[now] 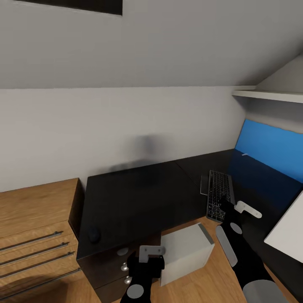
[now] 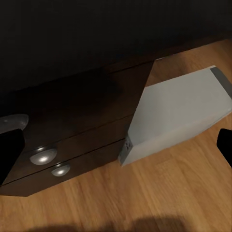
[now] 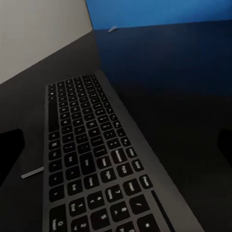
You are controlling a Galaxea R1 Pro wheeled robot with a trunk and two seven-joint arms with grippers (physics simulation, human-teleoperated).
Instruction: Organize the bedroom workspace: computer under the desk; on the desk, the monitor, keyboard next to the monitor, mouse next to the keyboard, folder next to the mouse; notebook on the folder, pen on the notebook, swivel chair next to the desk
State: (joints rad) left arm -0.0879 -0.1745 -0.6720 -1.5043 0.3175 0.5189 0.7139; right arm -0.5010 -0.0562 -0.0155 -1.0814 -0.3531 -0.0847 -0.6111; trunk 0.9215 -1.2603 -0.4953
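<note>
Keyboard (image 1: pixel 219 194) just ahead of R pincer (image 1: pixel 227 207) — on desk (image 1: pixel 139 198).

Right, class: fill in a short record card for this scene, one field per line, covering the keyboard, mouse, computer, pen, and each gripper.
keyboard: lying on the black desk, near its front edge
mouse: on the desk's left front corner, far from the keyboard
computer: on the oak floor, lying partly under the desk beside the drawers
pen: small white stick on the desk by the blue panel
left gripper: open, above the computer
right gripper: open, at the keyboard's near end
</note>
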